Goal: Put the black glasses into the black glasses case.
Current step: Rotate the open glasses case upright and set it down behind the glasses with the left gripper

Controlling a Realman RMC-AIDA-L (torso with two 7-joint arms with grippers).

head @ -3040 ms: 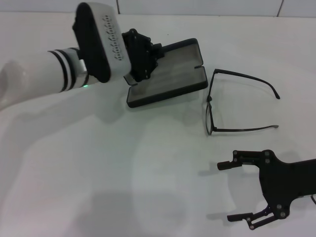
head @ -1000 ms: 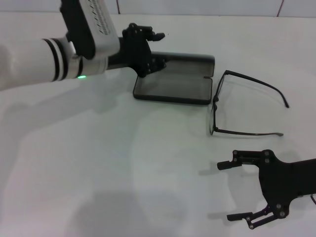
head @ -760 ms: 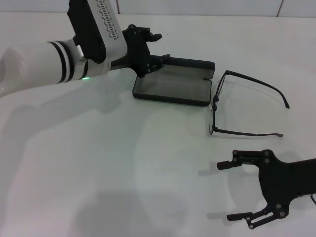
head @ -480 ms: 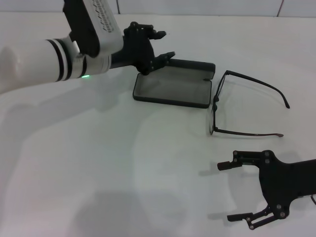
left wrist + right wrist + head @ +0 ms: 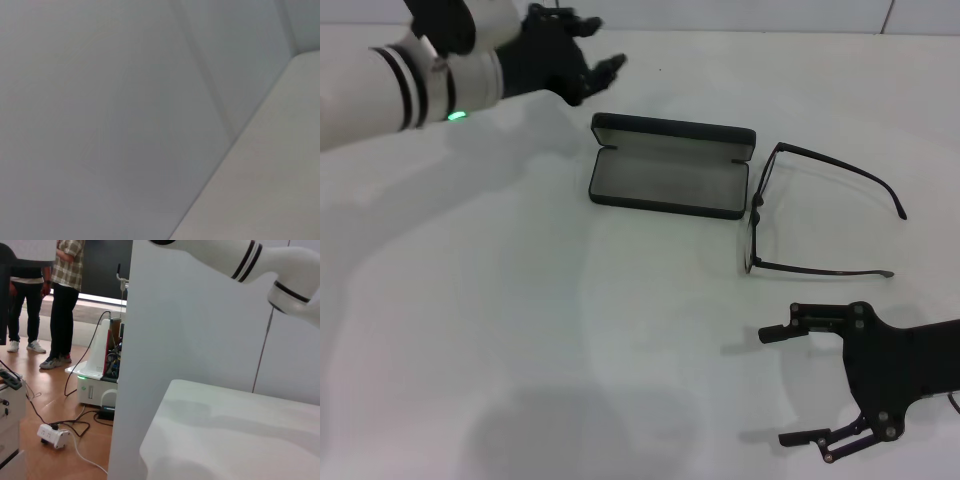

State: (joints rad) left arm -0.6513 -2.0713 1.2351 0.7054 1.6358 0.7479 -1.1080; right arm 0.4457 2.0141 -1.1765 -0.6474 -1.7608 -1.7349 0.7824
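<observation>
Case: black glasses case (image 5: 670, 178) lies open on the white table (image 5: 520, 330), grey lining up, lid standing along its far edge. You can judge it as ready to receive, w/ nothing inside.

Case axis: long axis runs roughly left-right in the head view, slightly skewed, right end nearer the robot.

Glasses: black glasses (image 5: 800, 215) lie flat on the table just right of the case. Front frame near-touching the case's right end; contact can't be confirmed.

Glasses axis: temples unfolded, both pointing right, away from the case. Front frame runs near-far, so the lens front faces the case. Temple direction roughly parallel w/ the case's long axis.

Fit note: unfolded, the specs look too broad for the tray. You'd likely need the temples folded, then the front frame turned to lie along the case's length.

L gripper: left gripper (image 5: 582, 62) is up at the far left, beyond the case's left end, clear of it and holding nothing. Fingers spread apart.

R gripper: right gripper (image 5: 792, 385) sits near the robot, right side, well apart from the glasses. Jaws wide apart, empty, opening toward the left; judged parked but best placed to reach the specs.

Wrist views: neither shows case or glasses; only wall, table surface, and the room w/ bystanders.
</observation>
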